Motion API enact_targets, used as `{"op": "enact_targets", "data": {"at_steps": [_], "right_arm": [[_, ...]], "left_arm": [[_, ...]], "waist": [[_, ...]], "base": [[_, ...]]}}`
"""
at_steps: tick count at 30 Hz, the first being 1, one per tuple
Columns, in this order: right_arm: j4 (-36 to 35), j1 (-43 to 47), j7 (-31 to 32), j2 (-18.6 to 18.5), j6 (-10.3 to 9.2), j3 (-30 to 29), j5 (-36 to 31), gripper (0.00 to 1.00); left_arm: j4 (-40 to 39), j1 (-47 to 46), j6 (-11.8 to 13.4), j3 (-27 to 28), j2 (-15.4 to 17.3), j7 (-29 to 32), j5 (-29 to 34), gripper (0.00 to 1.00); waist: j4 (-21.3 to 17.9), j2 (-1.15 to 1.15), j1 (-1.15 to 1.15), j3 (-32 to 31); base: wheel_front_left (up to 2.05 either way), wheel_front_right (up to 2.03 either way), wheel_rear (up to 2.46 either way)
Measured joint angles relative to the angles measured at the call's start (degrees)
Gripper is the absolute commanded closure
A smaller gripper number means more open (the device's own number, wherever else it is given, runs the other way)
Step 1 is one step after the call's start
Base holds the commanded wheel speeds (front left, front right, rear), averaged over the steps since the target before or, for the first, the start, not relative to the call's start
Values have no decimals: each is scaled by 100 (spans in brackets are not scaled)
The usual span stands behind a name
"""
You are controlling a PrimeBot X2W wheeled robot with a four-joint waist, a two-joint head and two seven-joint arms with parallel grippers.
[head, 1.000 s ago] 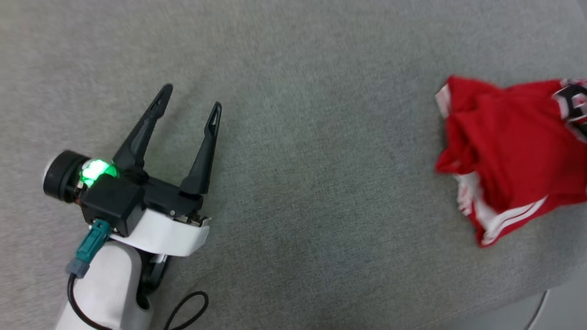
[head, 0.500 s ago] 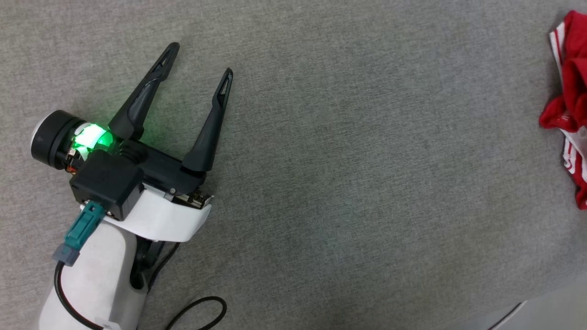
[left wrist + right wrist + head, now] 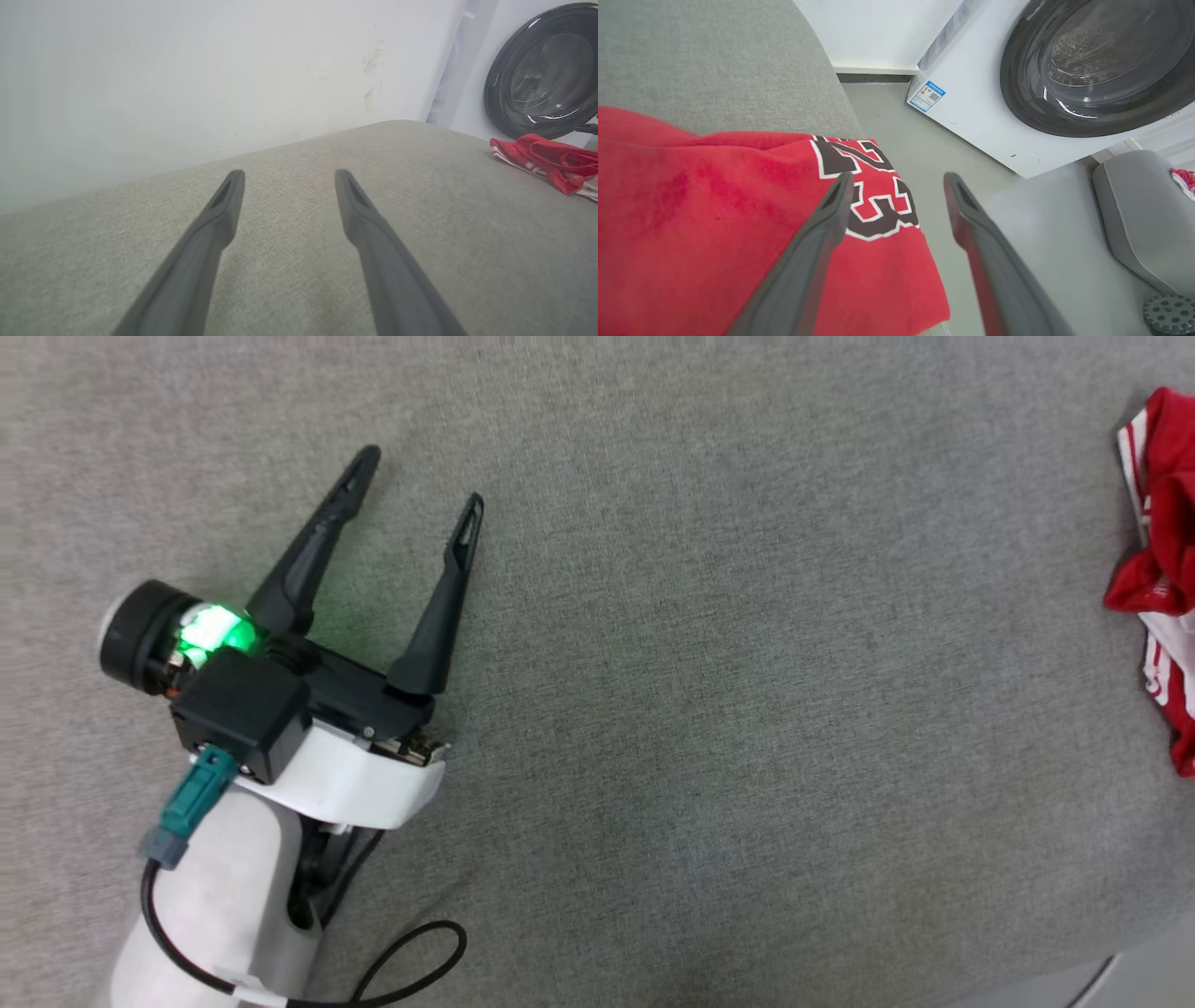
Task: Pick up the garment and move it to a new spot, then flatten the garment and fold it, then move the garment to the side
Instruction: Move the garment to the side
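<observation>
The garment (image 3: pixel 1162 551), a bright red jersey with white striped trim, lies crumpled at the right edge of the grey padded surface (image 3: pixel 700 663). My left gripper (image 3: pixel 425 476) hovers open over the left part of that surface, far from the jersey and with nothing between its fingers. In the left wrist view the left gripper (image 3: pixel 289 174) points at bare fabric, and the garment (image 3: pixel 546 156) lies far right. The right gripper (image 3: pixel 899 177) stands open just above the garment (image 3: pixel 691 210), near its black white-outlined numbers (image 3: pixel 873 186). Its fingers hold nothing.
A white washing machine (image 3: pixel 971 102) with a dark round door (image 3: pixel 1101 60) stands on the grey floor (image 3: pixel 1041 224) beyond the surface's right edge. A grey cushion (image 3: pixel 1134 210) sits at the right. A white wall (image 3: pixel 187 70) runs behind the surface.
The garment has been moved from the right-centre of the view to its right edge. The left gripper stays open in the same pose.
</observation>
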Motion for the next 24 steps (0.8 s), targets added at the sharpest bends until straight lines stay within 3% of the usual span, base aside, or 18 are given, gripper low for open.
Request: {"op": "enact_targets", "data": {"at_steps": [9,24], "right_arm": [[-356,599,-559,358,0,114,-84,0],[-1467,2630,-958,1181,-1,693,705,0]], "left_arm": [[458,496,198,-19,-332,-121,-163,0],[978,1648,428,171,-750,-141,-355,0]], "waist": [[132,0,-1,-851],[671,0,-3,-2424]], "base": [[0,0,0],[0,0,0]]}}
